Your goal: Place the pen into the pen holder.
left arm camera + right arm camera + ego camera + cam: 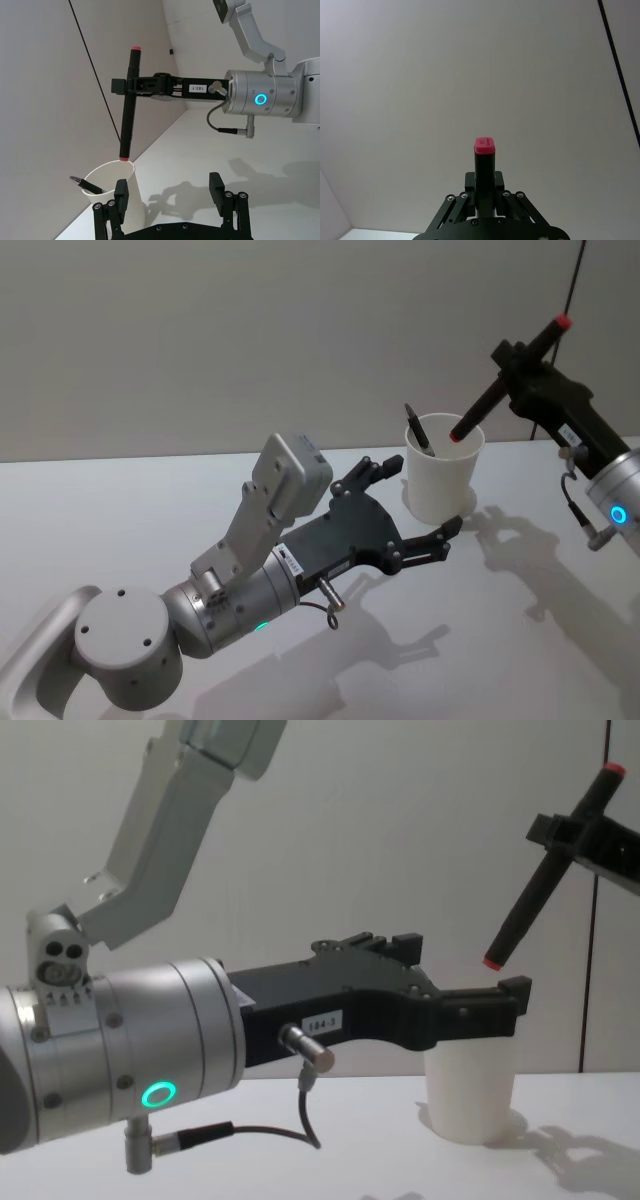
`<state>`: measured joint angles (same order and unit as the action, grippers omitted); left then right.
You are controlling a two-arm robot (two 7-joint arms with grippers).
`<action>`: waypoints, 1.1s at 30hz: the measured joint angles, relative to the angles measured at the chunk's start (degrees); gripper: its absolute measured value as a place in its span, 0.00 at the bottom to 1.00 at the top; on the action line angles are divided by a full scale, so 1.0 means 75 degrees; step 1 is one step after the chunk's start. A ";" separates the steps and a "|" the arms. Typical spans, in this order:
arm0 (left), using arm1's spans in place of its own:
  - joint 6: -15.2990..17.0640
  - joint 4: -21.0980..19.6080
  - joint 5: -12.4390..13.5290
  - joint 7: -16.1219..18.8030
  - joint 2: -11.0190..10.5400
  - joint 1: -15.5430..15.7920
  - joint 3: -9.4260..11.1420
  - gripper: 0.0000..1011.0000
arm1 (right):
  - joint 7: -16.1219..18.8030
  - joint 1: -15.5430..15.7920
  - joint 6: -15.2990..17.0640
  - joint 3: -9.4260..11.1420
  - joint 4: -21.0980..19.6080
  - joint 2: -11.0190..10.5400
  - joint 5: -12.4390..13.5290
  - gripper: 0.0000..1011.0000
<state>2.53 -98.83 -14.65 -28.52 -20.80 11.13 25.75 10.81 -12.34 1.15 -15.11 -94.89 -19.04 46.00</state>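
Note:
My right gripper is shut on a black pen with red ends and holds it tilted above the white paper cup pen holder. In the left wrist view the pen's lower red tip sits right at the rim of the pen holder. A second dark pen leans inside the cup. My left gripper is open just in front of the cup, which stands beside one of its fingers. In the chest view the left gripper hides the top of the pen holder.
The cup stands on a white table against a plain grey wall. A thin black cable runs down the wall behind my right gripper. The left arm's forearm stretches across the table's middle.

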 joint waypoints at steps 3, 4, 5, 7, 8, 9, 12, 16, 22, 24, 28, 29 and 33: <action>0.0000 0.0000 0.0000 0.0000 0.0000 0.0000 0.0000 0.99 | 0.0049 -0.0114 -0.0192 -0.0049 0.0162 0.0051 -0.0550 0.20; 0.0000 0.0000 0.0000 0.0000 0.0001 0.0000 0.0000 0.99 | 0.0056 -0.0137 -0.0226 -0.0060 0.0198 0.0062 -0.0648 0.20; 0.0000 0.0000 0.0000 0.0000 0.0001 0.0000 0.0000 0.99 | 0.0071 -0.0184 -0.0310 -0.0086 0.0276 0.0087 -0.0887 0.20; 0.0000 0.0000 0.0000 0.0000 0.0000 0.0000 0.0000 0.99 | 0.0084 -0.0228 -0.0383 -0.0113 0.0351 0.0111 -0.1101 0.20; 0.0000 0.0000 0.0000 0.0000 0.0000 0.0000 0.0000 0.99 | 0.0088 -0.0240 -0.0407 -0.0121 0.0372 0.0119 -0.1172 0.20; 0.0000 0.0000 0.0000 0.0000 0.0000 0.0000 0.0000 0.99 | 0.0094 -0.0266 -0.0451 -0.0139 0.0417 0.0137 -0.1309 0.20; 0.0000 0.0000 0.0000 0.0000 0.0001 0.0000 0.0000 0.99 | 0.0106 -0.0358 -0.0648 -0.0214 0.0607 0.0208 -0.1913 0.20; 0.0000 0.0000 0.0000 0.0000 0.0001 0.0000 0.0000 0.99 | 0.0094 -0.0444 -0.0810 -0.0305 0.0806 0.0297 -0.2420 0.20; 0.0000 0.0000 0.0000 0.0000 0.0000 0.0000 0.0000 0.99 | 0.0003 -0.0561 -0.1003 -0.0428 0.1114 0.0438 -0.3087 0.20; 0.0000 0.0000 0.0000 0.0000 0.0000 0.0000 0.0000 0.99 | -0.0021 -0.0603 -0.1047 -0.0466 0.1237 0.0492 -0.3256 0.20; 0.0000 0.0000 0.0000 0.0000 0.0000 0.0000 0.0000 0.99 | -0.0045 -0.0659 -0.1104 -0.0512 0.1399 0.0566 -0.3455 0.20; 0.0000 0.0000 0.0000 0.0000 0.0000 0.0000 0.0000 0.99 | -0.0056 -0.0689 -0.1134 -0.0536 0.1490 0.0601 -0.3551 0.20; 0.0000 0.0000 0.0000 0.0000 0.0000 0.0000 0.0000 0.99 | -0.0091 -0.0751 -0.1184 -0.0581 0.1661 0.0677 -0.3734 0.20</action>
<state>2.52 -98.83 -14.65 -28.52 -20.79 11.14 25.75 10.13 -17.97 -7.73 -19.47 -82.43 -13.97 18.00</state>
